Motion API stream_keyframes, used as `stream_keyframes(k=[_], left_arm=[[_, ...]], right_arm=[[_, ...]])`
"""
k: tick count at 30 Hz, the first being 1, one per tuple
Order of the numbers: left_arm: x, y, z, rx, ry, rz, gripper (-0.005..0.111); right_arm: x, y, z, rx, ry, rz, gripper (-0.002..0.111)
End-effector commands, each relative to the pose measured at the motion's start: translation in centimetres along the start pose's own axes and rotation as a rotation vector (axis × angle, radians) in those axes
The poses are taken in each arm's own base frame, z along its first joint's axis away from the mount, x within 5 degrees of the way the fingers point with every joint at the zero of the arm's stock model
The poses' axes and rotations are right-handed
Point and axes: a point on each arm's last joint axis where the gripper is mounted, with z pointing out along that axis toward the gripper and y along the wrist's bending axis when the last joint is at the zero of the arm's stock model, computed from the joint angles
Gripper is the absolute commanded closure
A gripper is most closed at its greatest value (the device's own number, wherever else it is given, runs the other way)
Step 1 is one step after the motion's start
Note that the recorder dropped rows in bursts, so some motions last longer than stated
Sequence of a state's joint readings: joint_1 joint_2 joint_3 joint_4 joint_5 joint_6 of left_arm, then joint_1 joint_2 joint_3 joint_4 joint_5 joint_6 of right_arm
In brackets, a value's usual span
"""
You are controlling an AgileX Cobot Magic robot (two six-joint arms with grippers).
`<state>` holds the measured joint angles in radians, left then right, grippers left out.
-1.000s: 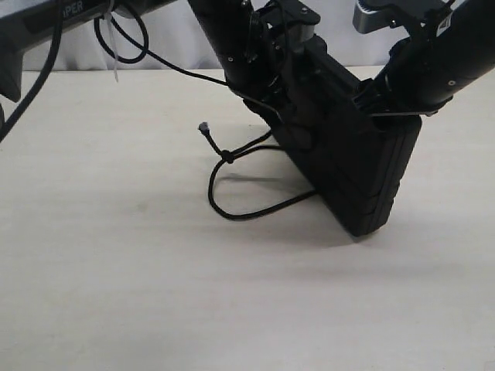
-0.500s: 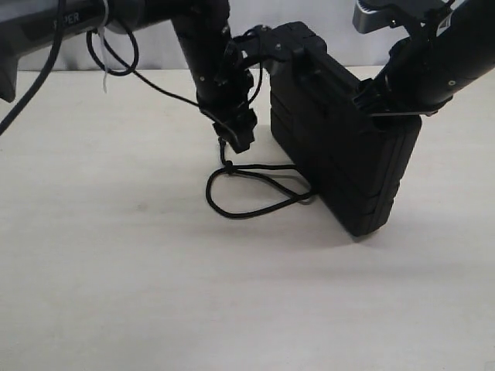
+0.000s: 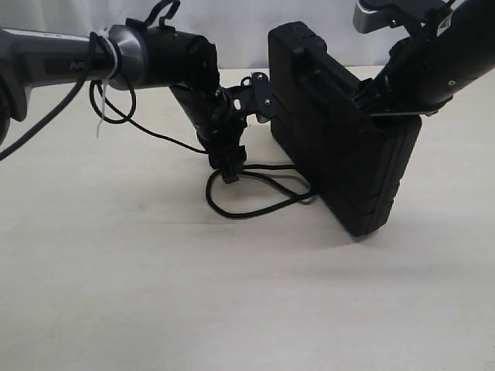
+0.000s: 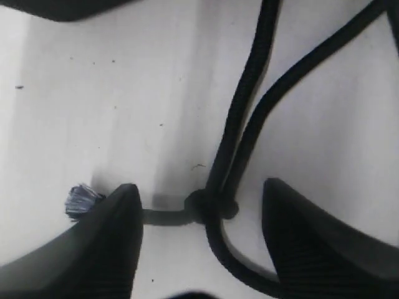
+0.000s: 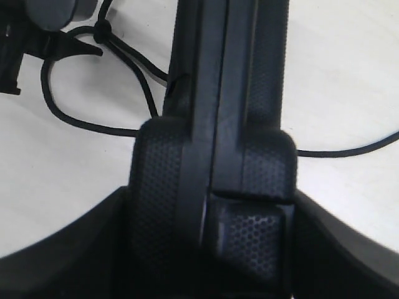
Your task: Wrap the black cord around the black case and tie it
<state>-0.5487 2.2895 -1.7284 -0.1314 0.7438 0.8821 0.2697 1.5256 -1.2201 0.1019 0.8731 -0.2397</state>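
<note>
The black case (image 3: 340, 154) stands on edge on the table, tilted, with my right gripper (image 3: 380, 104) shut on its upper end. In the right wrist view the case (image 5: 218, 93) fills the gap between the fingers of the right gripper (image 5: 209, 212). The black cord (image 3: 247, 212) lies looped on the table to the left of the case's base. My left gripper (image 3: 230, 166) points down over it, open. In the left wrist view the cord's knot (image 4: 209, 205) lies between the spread fingers of the left gripper (image 4: 199, 187), and the frayed tip (image 4: 80, 200) lies beside one finger.
A thin smooth robot cable (image 3: 147, 131) hangs from the left arm and runs above the table to the left gripper. A pale wall runs along the table's far edge. Bare tabletop (image 3: 155, 294) stretches in front and to the left.
My left gripper has moved away from the case, come down to the cord's knot and opened. The cord's raised end now lies flat. The right gripper and the case have not moved.
</note>
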Motion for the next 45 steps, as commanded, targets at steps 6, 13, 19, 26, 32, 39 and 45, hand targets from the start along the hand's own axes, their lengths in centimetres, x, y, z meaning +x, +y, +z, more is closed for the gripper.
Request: stream_keyframes(k=[6, 13, 19, 26, 32, 39, 45], left_arm=[[1.0, 1.4, 1.9, -0.081, -0.020, -0.067, 0.053], [2.2, 0.1, 3.7, 0.041, 0.064, 0.019, 0.053], [2.2, 0.2, 4.2, 0.022, 0.053, 0.042, 0.076], [2.2, 0.3, 3.4, 0.025, 0.074, -0.003, 0.107], [0.6, 1.0, -0.7, -0.023, -0.011, -0.097, 0.107], [-0.2, 0.7, -4.7, -0.014, -0.061, -0.125, 0.107], [0.7, 0.1, -7.9, -0.035, -0.100, -0.160, 0.107]], right_arm=[[0.0, 0.2, 0.2, -0.019, -0.002, 0.007, 0.104], [0.0, 0.2, 0.2, -0.018, -0.003, 0.007, 0.104], [0.0, 0.2, 0.2, -0.018, -0.003, 0.007, 0.104], [0.0, 0.2, 0.2, -0.018, -0.003, 0.007, 0.104], [0.0, 0.2, 0.2, -0.019, 0.001, 0.007, 0.104], [0.0, 0.2, 0.2, -0.019, 0.001, 0.007, 0.104], [0.1, 0.2, 0.2, -0.020, 0.003, 0.007, 0.104]])
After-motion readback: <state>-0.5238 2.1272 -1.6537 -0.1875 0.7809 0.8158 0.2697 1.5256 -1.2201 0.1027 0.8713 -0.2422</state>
